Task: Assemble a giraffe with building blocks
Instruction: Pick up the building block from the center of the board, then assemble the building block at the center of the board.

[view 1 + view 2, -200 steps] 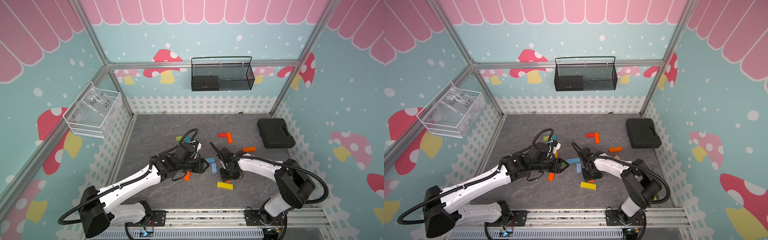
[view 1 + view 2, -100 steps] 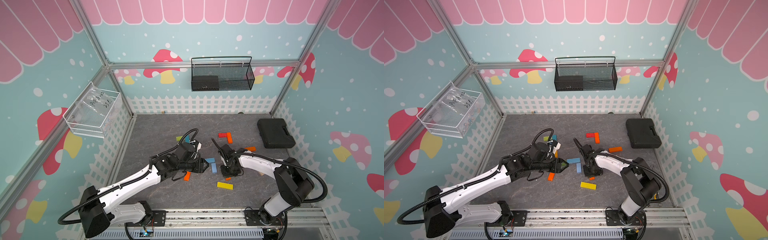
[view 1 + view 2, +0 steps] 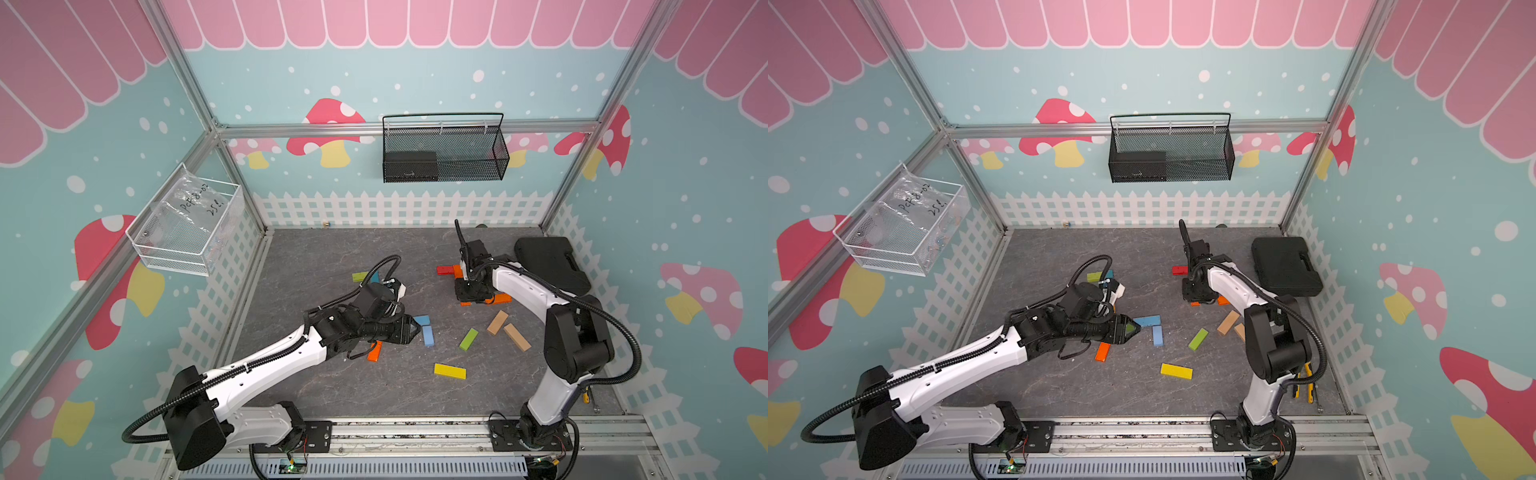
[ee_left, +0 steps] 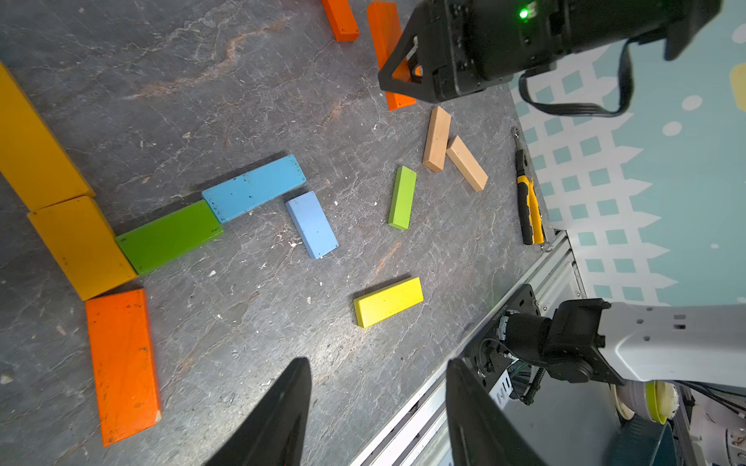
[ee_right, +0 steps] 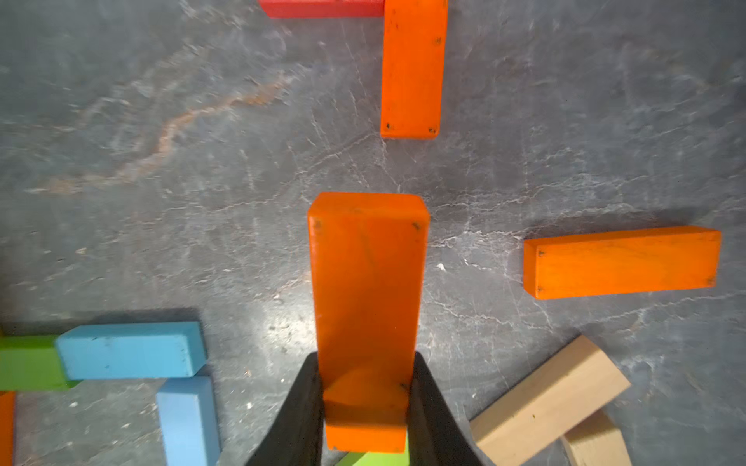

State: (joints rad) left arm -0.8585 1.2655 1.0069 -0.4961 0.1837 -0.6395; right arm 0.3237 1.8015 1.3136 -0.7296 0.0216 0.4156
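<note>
While the right gripper (image 5: pixel 365 375) pinches the near end of an orange block (image 5: pixel 365 278) between its closed-in fingers, the left gripper (image 4: pixel 377 367) hangs with its jaws apart and nothing between them. The held block sticks out ahead of the fingers over the grey tabletop (image 5: pixel 161 242). It lies in line with a second orange block (image 5: pixel 411 68), whose far end sits against a red block (image 5: pixel 323 8). A third orange block (image 5: pixel 621 262) lies crosswise off to one side. Whether the held block touches the tabletop cannot be told.

Three containers show in a top view. A black mesh basket (image 3: pixel 469 160) hangs on the back wall with a dark box (image 3: pixel 410 164) in its left end. A white mesh basket is fixed to the left wall and holds a crumpled plastic bag (image 3: pixel 195 203) with handwriting on it. A black plastic case (image 3: pixel 548 266) lies shut at the tabletop's far right corner, just beyond the right arm.

Loose blocks lie between the arms. Two blue blocks (image 3: pixel 422 320) sit just ahead of the left gripper. Near them are a green block (image 3: pixel 468 339) and two tan blocks (image 3: pixel 497 322) close together in a V. A yellow block (image 3: pixel 449 371) lies nearest the front rail.
</note>
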